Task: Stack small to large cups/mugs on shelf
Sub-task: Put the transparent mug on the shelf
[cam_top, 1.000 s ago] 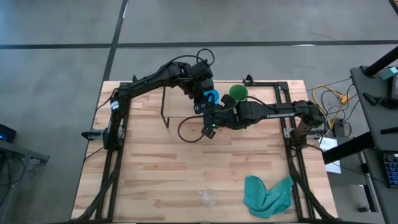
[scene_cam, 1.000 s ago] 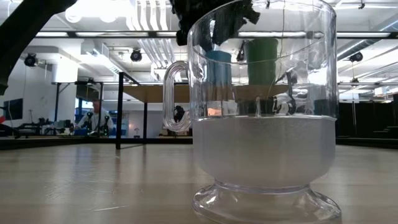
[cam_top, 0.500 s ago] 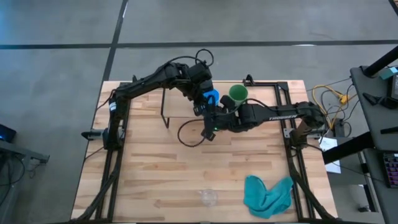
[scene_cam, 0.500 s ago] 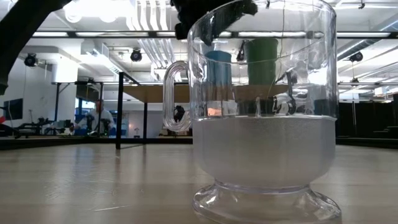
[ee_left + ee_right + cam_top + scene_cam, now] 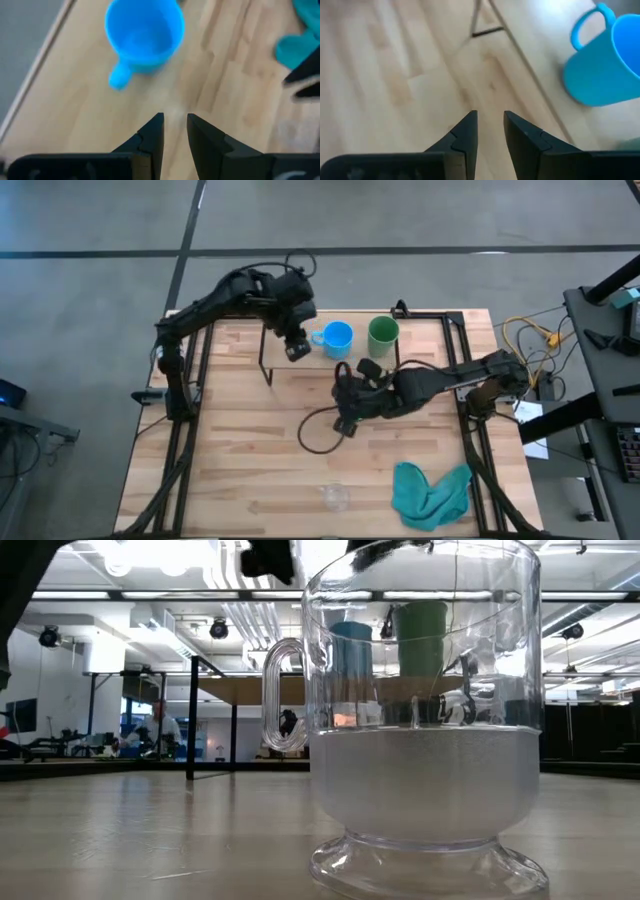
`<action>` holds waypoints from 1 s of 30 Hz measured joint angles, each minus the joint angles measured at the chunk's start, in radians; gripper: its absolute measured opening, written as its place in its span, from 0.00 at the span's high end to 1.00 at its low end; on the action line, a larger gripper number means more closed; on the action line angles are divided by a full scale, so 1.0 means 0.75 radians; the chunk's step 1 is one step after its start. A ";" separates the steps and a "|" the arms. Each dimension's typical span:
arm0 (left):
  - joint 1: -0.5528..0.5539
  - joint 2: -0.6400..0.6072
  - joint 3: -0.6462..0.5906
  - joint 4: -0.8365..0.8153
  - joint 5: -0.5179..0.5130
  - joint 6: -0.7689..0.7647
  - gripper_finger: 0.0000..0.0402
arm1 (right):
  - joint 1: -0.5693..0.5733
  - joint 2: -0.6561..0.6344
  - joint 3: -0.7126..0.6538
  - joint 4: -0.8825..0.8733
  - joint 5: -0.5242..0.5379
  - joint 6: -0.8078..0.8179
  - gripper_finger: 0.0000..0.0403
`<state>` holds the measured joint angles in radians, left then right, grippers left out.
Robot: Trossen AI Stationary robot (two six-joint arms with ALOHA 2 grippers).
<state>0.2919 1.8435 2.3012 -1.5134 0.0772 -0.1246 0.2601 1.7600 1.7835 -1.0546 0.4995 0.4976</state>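
Note:
The bright blue mug [image 5: 337, 338] and the green cup [image 5: 382, 333] stand upright side by side on the shelf's [image 5: 420, 352] light board, near the table's far edge. The small clear glass cup [image 5: 335, 497] stands near the table's near edge and fills the low view [image 5: 420, 740]. My left gripper [image 5: 297, 347] hovers over the shelf's left part, just left of the blue mug [image 5: 145, 35], open by a narrow gap [image 5: 175, 125]. My right gripper [image 5: 343, 402] hangs over the tabletop on the shelf's near side, also narrowly open [image 5: 490, 125], with the blue mug [image 5: 605, 65] beyond it.
A teal cloth [image 5: 430, 492] lies crumpled near the table's near right corner. A black cable [image 5: 318, 432] loops over the table's middle below my right gripper. The shelf's thin black legs [image 5: 263, 355] stand at its left end. Bare wood lies between shelf and glass cup.
My left gripper has drawn back from the blue mug toward the table's left edge; the mug stays standing on the shelf. My right gripper has pulled away from the shelf toward the table's near edge. The green cup has kept still.

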 joint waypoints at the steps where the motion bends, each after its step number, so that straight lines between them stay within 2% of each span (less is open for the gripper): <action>1: -0.007 -0.012 -0.001 -0.038 0.017 -0.002 0.82 | 0.014 -0.014 0.012 -0.005 -0.025 0.001 0.78; 5: -0.065 -0.060 -0.032 -0.074 0.068 -0.084 0.82 | 0.073 -0.045 0.070 -0.093 -0.108 0.023 0.78; 10: -0.169 -0.128 -0.032 -0.077 0.141 -0.140 0.82 | 0.150 -0.059 0.185 -0.290 -0.123 0.133 0.78; 15: -0.330 -0.137 -0.038 -0.077 0.145 -0.133 0.82 | 0.231 -0.060 0.292 -0.454 -0.124 0.202 0.78; 21: -0.531 -0.145 -0.117 -0.061 0.140 -0.050 0.82 | 0.301 -0.068 0.337 -0.509 -0.125 0.212 0.78; 25: -0.643 -0.144 -0.269 0.079 0.138 -0.045 0.82 | 0.328 -0.067 0.333 -0.514 -0.125 0.272 0.78; 30: -0.746 -0.149 -0.501 0.405 0.135 -0.099 0.82 | 0.362 -0.067 0.331 -0.552 -0.125 0.346 0.78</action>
<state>-0.2676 1.7321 1.9251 -1.2096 0.1786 -0.1989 0.5317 1.7100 2.0317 -1.4685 0.4060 0.7570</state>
